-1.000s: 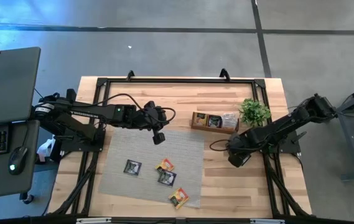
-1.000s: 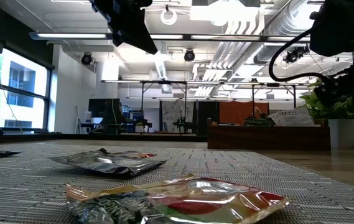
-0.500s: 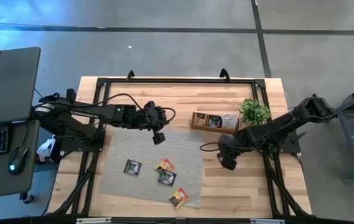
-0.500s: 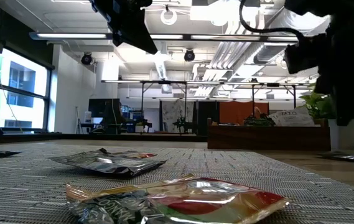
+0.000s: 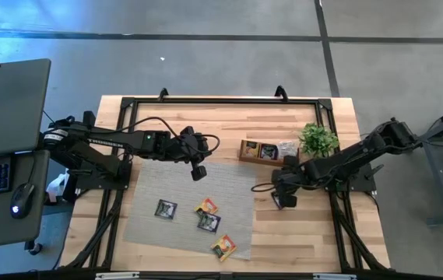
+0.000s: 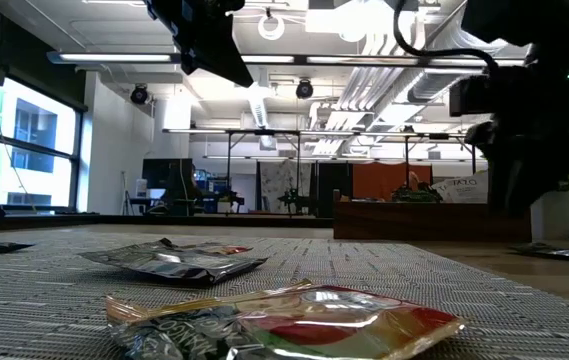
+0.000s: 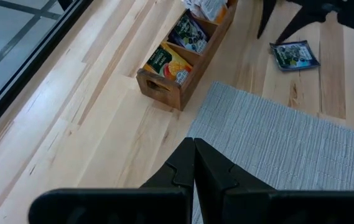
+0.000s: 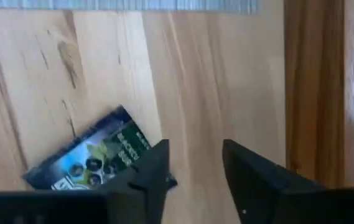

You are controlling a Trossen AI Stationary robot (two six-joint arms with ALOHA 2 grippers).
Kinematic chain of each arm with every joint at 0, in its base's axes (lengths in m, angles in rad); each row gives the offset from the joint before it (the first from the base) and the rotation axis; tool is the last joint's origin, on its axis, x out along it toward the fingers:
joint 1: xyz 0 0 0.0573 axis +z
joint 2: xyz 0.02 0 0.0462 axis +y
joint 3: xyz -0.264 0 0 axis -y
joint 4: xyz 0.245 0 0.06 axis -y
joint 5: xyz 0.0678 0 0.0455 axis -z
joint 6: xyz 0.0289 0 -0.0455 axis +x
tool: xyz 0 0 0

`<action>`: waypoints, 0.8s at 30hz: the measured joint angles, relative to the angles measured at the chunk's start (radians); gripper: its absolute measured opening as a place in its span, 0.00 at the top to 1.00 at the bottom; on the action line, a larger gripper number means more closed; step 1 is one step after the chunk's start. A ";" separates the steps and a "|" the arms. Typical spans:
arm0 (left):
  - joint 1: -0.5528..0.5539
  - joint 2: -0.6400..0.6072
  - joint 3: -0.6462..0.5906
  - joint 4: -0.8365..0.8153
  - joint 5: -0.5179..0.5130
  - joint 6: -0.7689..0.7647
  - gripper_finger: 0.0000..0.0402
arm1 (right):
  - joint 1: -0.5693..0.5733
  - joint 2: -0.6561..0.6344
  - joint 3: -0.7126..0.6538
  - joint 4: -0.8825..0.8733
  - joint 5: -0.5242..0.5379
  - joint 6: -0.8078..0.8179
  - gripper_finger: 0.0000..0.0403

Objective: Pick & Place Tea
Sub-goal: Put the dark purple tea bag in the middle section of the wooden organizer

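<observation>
Several tea sachets lie flat on the grey mat: a black one, an orange one, another black one and an orange one. A further dark sachet lies flat on the bare wood right of the mat, also seen as the sachet in the left wrist view. My right gripper hovers open just over it, with nothing between its fingers. My left gripper hangs shut above the mat's far edge. My right gripper points down at the wood. One finger stands over the near corner of the dark sachet, which lies flat beside the gap. Whether that finger touches it, I cannot tell.
A long wooden tray with sachets in its compartments stands on the far side of the right gripper. A small green plant stands right of the tray. A black frame borders the table.
My right gripper has gone toward the table's left edge, up to the mat's right border. In the low view a dark sachet now lies on the wood at the right, where none showed a second ago.
</observation>
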 joint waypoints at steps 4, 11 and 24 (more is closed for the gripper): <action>0.000 0.000 0.000 0.000 0.000 0.000 1.00 | -0.009 0.000 0.000 0.046 -0.072 -0.012 0.53; 0.000 0.000 0.000 0.000 0.000 0.000 1.00 | 0.013 -0.001 -0.039 0.078 -0.067 -0.022 0.45; 0.000 0.000 0.000 -0.001 0.001 0.000 1.00 | 0.013 -0.013 -0.280 0.382 -0.071 0.029 0.57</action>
